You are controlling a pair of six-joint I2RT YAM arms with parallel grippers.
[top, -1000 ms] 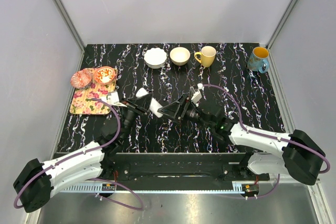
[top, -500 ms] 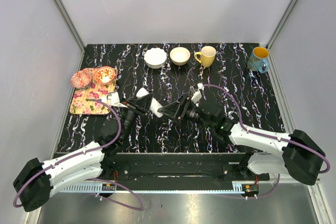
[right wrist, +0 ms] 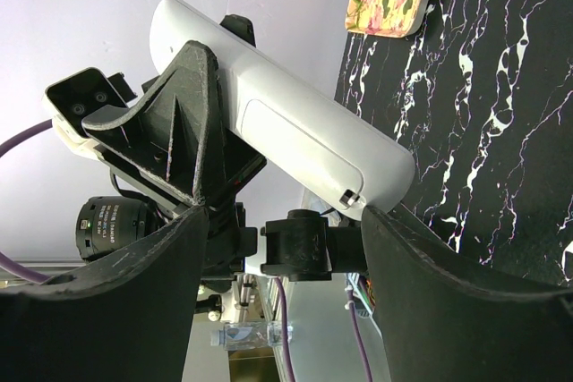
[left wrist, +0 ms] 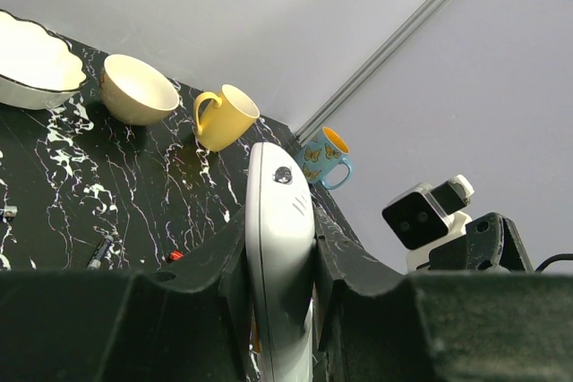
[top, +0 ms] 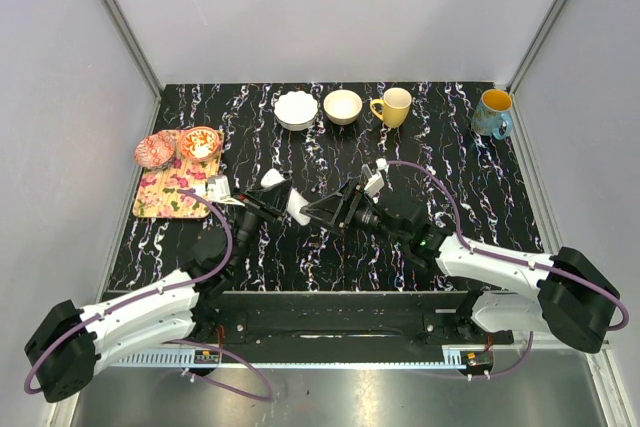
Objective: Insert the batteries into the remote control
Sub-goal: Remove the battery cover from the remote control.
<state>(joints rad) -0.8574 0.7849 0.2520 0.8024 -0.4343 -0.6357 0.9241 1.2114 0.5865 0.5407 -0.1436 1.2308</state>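
Left claw: left gripper (left wrist: 280, 261) clamped on the remote control (left wrist: 277, 194), pads pressing its two long narrow edges.
Right claw: right gripper (right wrist: 285, 219) spread wide, holding nothing, fingers flanking the remote's free end; contact there impossible to judge.
Remote, place: lifted off the black marbled table (left wrist: 54, 221), between the two arms at mid-table, pointing up and away from the left wrist.
Remote, face: broad side turned to the right wrist camera, showing a rectangular door panel (right wrist: 300, 145) with a small latch (right wrist: 349, 196); apparently shut, judging by the seam.
Batteries, place: dark battery (left wrist: 100, 252) and reddish battery (left wrist: 175, 256) lying on the table beyond the left claw, well apart from the remote; none loaded as far as visible.
Handling, remote: likely light, stiff, hollow plastic; smooth glossy shell, so prone to slipping or swivelling in a two-point pinch.
Handling, batteries: small, hard, round; apt to roll away or squirt out from the pads.
Where to hold: remote by the long edges, clear of the door panel, as now; each battery across its middle.
Step in hand: probably opening the door, right fingertip working at the latch end.
Risk: a push on the latch levering the remote round in the left grip.
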